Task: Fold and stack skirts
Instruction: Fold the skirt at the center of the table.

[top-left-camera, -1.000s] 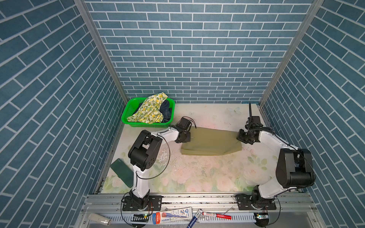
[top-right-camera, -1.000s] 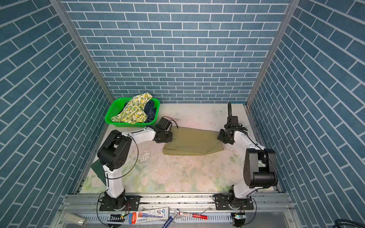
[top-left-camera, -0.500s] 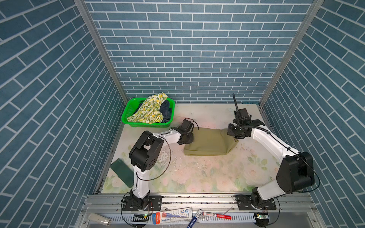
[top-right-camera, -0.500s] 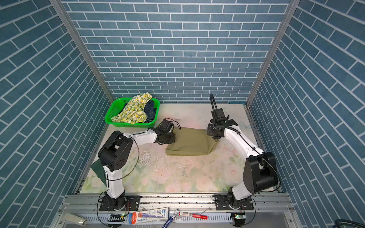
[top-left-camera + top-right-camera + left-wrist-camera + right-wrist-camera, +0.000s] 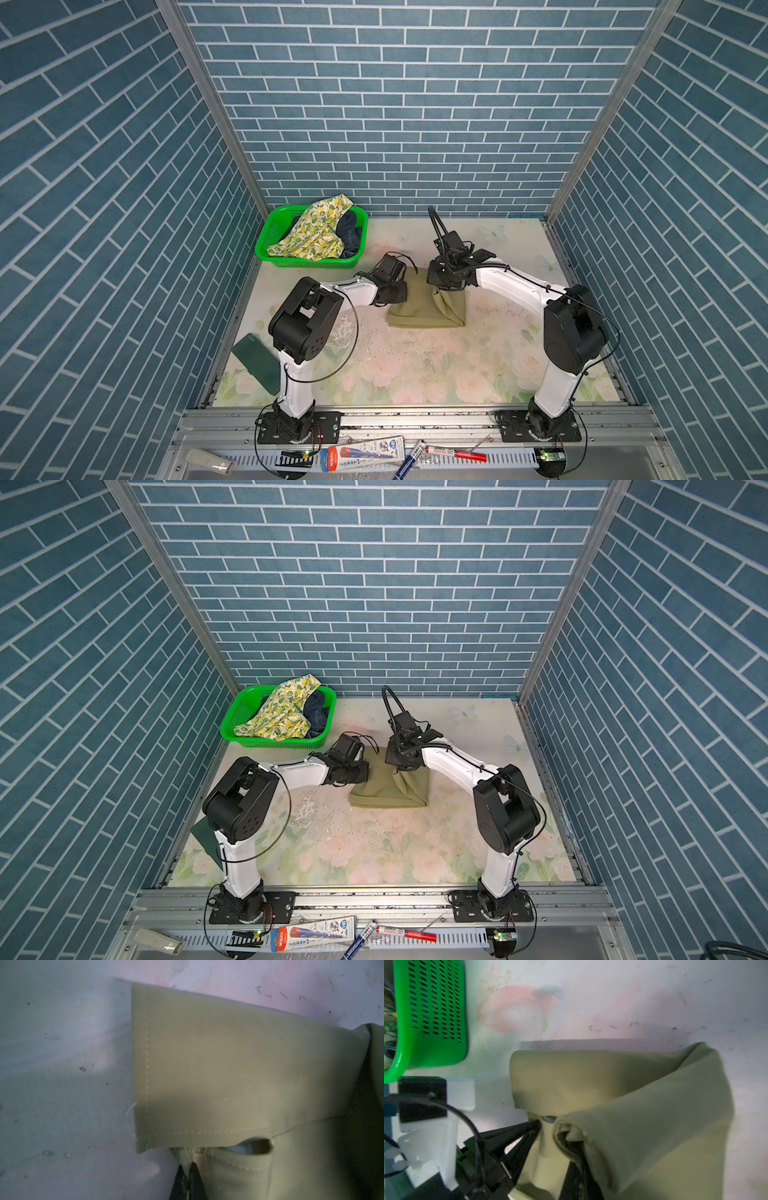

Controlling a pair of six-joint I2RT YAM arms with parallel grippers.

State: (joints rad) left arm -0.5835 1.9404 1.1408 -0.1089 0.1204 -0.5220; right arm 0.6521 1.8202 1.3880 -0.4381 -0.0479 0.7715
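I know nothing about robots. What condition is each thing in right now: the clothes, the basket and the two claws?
olive skirt: on the table, partly folded, one end raised and doubled over.
lemon-print skirt: unfolded, crumpled in the basket, spilling over its far rim.
navy skirt: unfolded, bunched in the basket.
green basket: upright, holding two skirts.
left gripper: shut on the olive skirt's edge.
right gripper: shut on the olive skirt's raised end.

Both top views bright, even overhead light, sharp, brick walls (image 5: 395, 104) stretched toward frame edges, soft shadows on table (image 5: 415, 365), left wrist view dim and bluish, shadow band across olive skirt (image 5: 207, 1109), right wrist view fairly sharp, green basket's holes distinct.
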